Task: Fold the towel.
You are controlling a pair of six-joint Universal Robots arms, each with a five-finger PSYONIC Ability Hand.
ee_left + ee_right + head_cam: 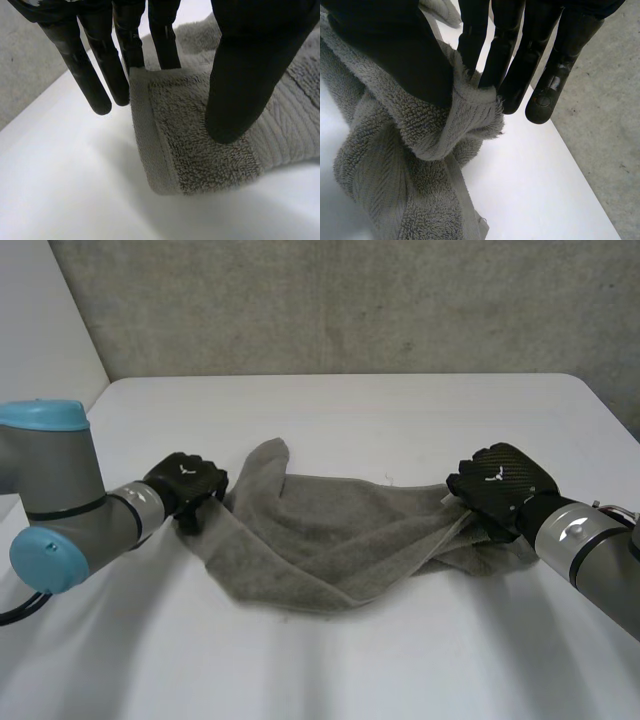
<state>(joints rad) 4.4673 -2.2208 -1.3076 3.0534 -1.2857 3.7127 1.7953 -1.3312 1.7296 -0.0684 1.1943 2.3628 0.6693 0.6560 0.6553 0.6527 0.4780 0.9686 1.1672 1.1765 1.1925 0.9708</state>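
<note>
White tabletop fills the lower part of the frame, and a rough grey wall runs along the top. We see the towel, grey and rumpled, lying in a sagging band across the middle of the frame. It is roped and twisted rather than flat, with one flap standing up just left of centre.

The left hand sits at the towel's left end, at centre left. In the left wrist view its thumb presses on top of a hemmed corner while straight fingers reach behind that edge, so we read the corner as pinched between them. The outer fingers hang beside the cloth, touching nothing.

The right hand, at centre right, has the other end. In its wrist view a bunched fold of terry is clamped between the thumb and fingers that lie close together.

We judge that no fold is made yet and the step in hand is taking hold of both ends to spread the cloth. The next move calls for both hands to lift and draw apart so the twist drops out. The right hand grips a wad, not a clean corner, so it may need a fresh hold first.
</note>
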